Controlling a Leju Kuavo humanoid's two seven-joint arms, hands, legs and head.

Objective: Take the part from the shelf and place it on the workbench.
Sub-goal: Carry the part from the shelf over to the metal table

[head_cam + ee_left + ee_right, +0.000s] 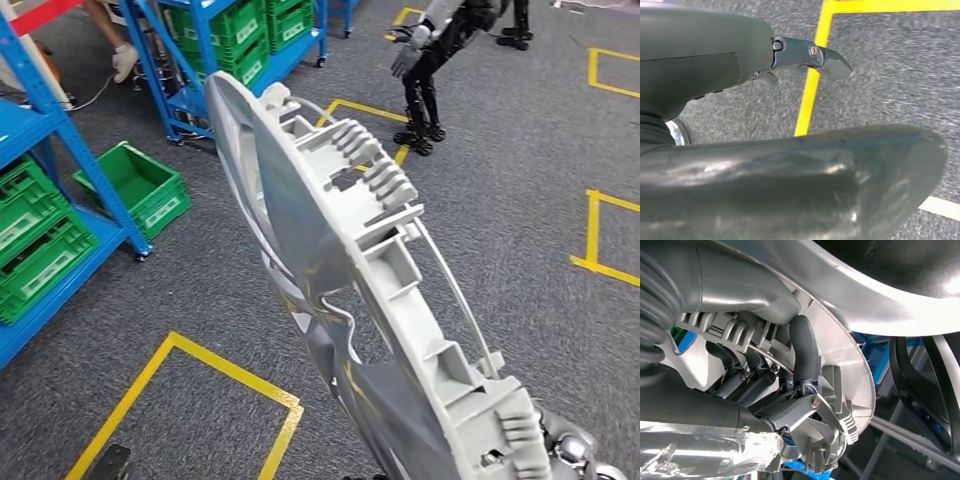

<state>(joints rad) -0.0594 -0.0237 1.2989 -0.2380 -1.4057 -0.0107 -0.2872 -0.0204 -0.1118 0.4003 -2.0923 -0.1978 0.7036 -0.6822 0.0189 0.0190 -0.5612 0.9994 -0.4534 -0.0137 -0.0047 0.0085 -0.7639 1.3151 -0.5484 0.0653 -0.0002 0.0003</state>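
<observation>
From the head view, I see the grey part (pixel 355 290) raised slantwise above the carpet, blue shelves (pixel 68 190) off left. At my left wrist, the left robot hand (pixel 753 125) holds nothing, fingers apart. At my right wrist, the right robot hand (pixel 791 400) grips the part's ribbed rim.

The right hand (pixel 791 405) gripped the grey part (pixel 355 270), dark fingers (pixel 805 352) curled over its ribbed edge; the left hand (pixel 753 125) held nothing, one finger (pixel 810 52) extended
</observation>
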